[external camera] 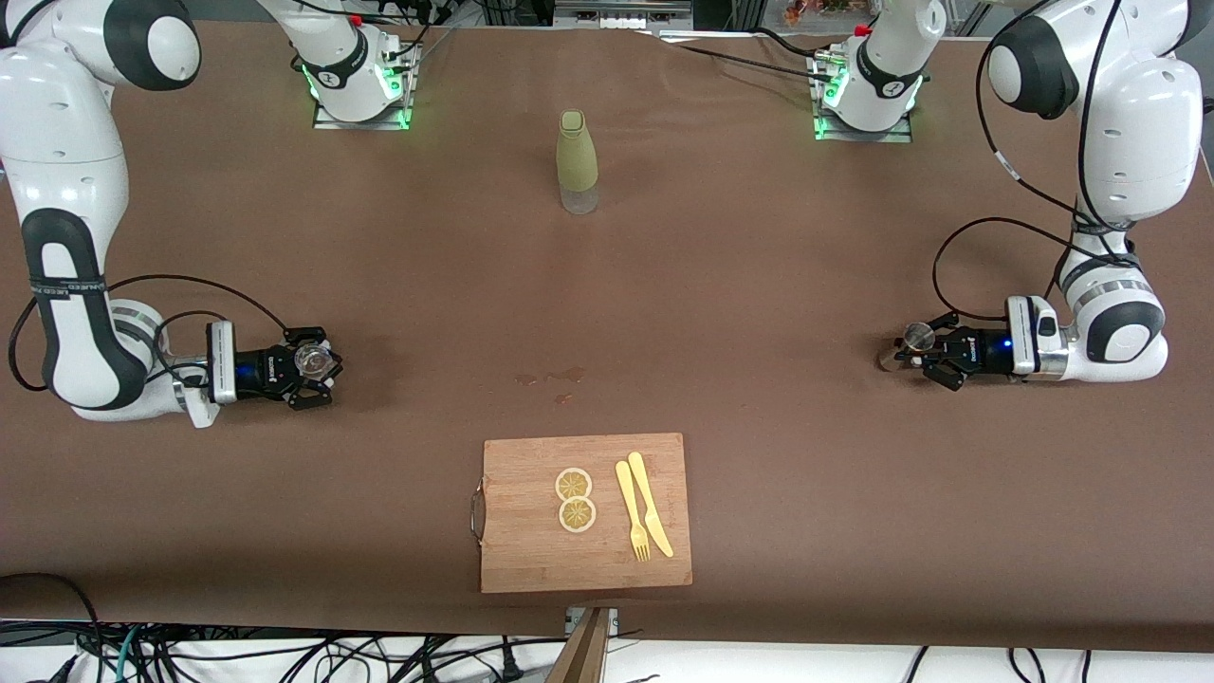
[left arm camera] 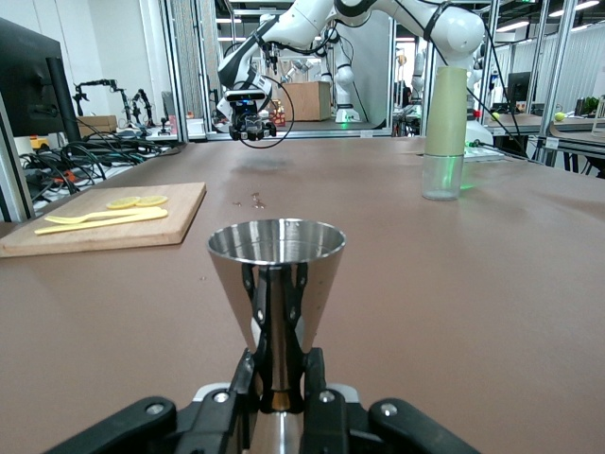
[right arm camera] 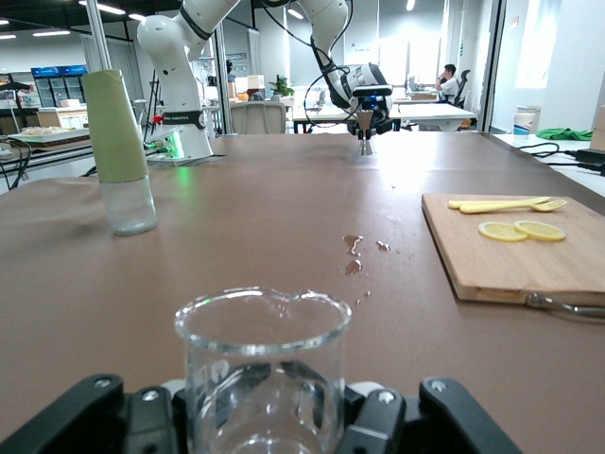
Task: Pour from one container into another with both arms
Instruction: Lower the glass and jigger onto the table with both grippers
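At the left arm's end of the table (external camera: 806, 313), a small metal measuring cup (external camera: 917, 334) is held upright by the left gripper (external camera: 925, 356), whose fingers are clamped on its narrow waist. From the left wrist view the metal cup (left arm camera: 275, 274) is seen flaring upward to an open mouth, with the fingers (left arm camera: 248, 374) pressed against its stem. At the right arm's end of the table, a clear glass beaker (external camera: 313, 359) is gripped by the right gripper (external camera: 311, 372), its jaws closed around the glass. In the right wrist view the beaker (right arm camera: 262, 364) is seen upright with a small pouring lip.

Both arms are kept low over the table, well apart from each other. Between the two bases, a bottle with a pale green sleeve (external camera: 577, 162) is stood upright. A wooden cutting board (external camera: 585, 512) is laid nearer to the front camera, with two lemon slices (external camera: 575, 499), a yellow fork (external camera: 632, 512) and a yellow knife (external camera: 651, 505) placed on it. A few wet spots (external camera: 558, 379) are seen on the table between board and bottle.
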Tool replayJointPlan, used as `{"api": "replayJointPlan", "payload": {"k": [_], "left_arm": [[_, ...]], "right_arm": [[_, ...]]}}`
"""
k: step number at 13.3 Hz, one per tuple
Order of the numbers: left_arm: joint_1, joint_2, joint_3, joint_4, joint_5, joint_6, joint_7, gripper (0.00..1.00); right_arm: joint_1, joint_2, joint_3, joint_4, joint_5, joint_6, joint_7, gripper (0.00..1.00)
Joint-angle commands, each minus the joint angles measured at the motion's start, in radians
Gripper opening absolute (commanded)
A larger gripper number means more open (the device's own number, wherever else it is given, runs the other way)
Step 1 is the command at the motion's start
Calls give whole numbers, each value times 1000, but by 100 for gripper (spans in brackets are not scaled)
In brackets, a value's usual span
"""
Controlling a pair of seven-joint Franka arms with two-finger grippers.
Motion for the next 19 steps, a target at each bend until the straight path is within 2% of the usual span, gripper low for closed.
{"api": "replayJointPlan", "payload": {"k": [1, 3, 8, 9, 10, 11, 12, 15, 16, 17, 19], "left_arm": [[22, 5, 4, 5, 40, -16, 118, 0], [33, 23, 4, 9, 52, -19, 141, 0], [40, 61, 4, 17, 54, -18, 199, 0], [40, 67, 4, 17, 54, -18, 200, 0], [42, 69, 4, 17, 54, -16, 200, 0], [43, 69, 4, 17, 54, -13, 198, 4], [45, 69, 4, 17, 54, -13, 197, 10], [45, 74, 4, 17, 54, -10, 196, 21], [45, 74, 5, 17, 54, -9, 196, 36], [45, 74, 7, 18, 54, -10, 198, 99], [48, 74, 7, 20, 54, -10, 195, 100]], "right_arm": [[-13, 39, 16, -2, 35, 31, -40, 0], [-4, 72, 16, -5, 77, 75, -72, 0], [22, 103, 21, -28, 87, 160, -106, 0], [24, 103, 21, -31, 94, 160, -106, 2], [26, 105, 22, -31, 94, 160, -106, 27], [27, 103, 22, -33, 94, 157, -106, 90], [26, 102, 21, -33, 94, 154, -106, 100], [15, 89, 15, -31, 81, 145, -86, 100], [6, 85, 13, -31, 78, 140, -85, 100], [-2, 82, 1, -31, 66, 129, -81, 100], [-2, 56, -43, -28, 34, 86, -30, 100]]}}
